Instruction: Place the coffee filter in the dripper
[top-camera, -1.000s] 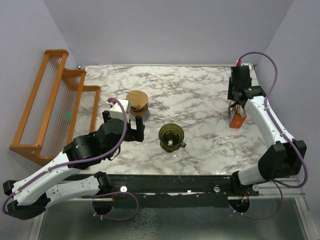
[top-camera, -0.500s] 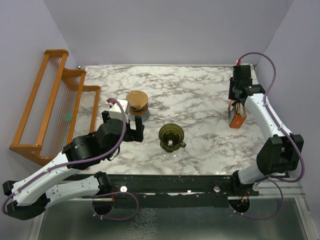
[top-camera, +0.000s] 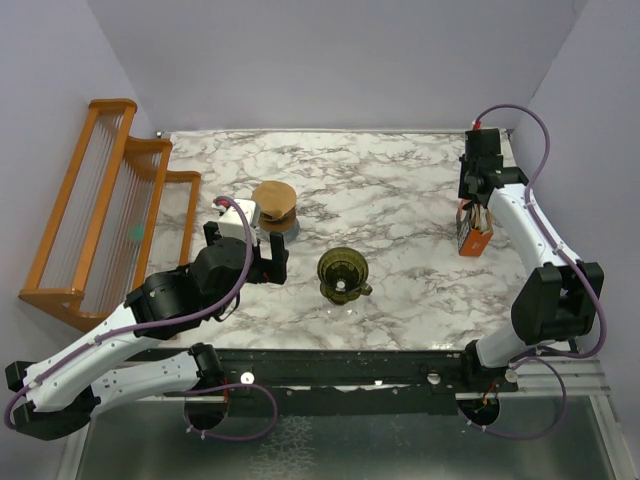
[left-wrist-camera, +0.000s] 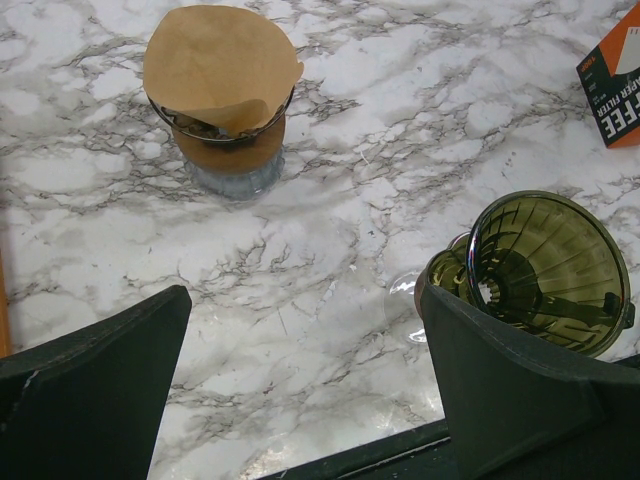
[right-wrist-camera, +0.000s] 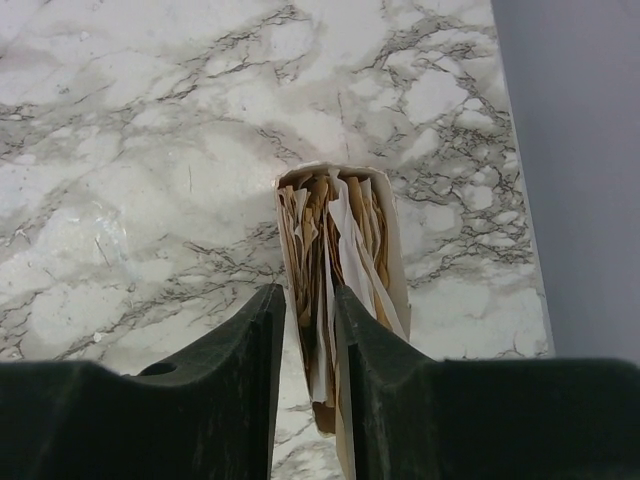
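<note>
The dripper (top-camera: 342, 270), an olive-green translucent cone (left-wrist-camera: 545, 265), stands upright near the table's front middle with nothing inside. Folded tan and white coffee filters (right-wrist-camera: 340, 215) are packed upright in an orange box (top-camera: 473, 240) at the right edge. My right gripper (right-wrist-camera: 308, 292) points down into the box top, its jaws narrow with several filter sheets between the fingers; whether they pinch the paper cannot be made out. My left gripper (left-wrist-camera: 305, 300) hovers wide open just left of the dripper, holding nothing.
A tan paper (left-wrist-camera: 220, 65) filter sits in a glass coffee server with a brown collar, behind the left gripper. A wooden rack (top-camera: 110, 200) lines the table's left side. The purple wall (right-wrist-camera: 580, 150) runs close beside the box.
The right gripper's jaws have narrowed around the filters in the box, and that arm has shifted slightly. The left arm and the dripper have stayed still.
</note>
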